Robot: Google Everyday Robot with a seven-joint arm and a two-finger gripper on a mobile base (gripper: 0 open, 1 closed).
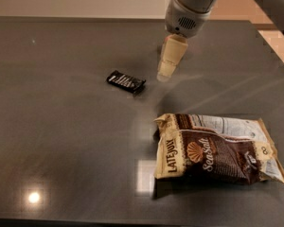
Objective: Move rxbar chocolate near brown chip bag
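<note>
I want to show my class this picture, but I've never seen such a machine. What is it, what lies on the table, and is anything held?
It is a robot's single grey arm ending in a cream-coloured claw. One camera looks down across the dark glossy table; its mounting is unknown. The claw hangs over the table, right of a small flat black wrapped bar, holding nothing. Nearer the camera lies a large crinkled brown and cream chip bag. The job is to move the bar near it.
</note>
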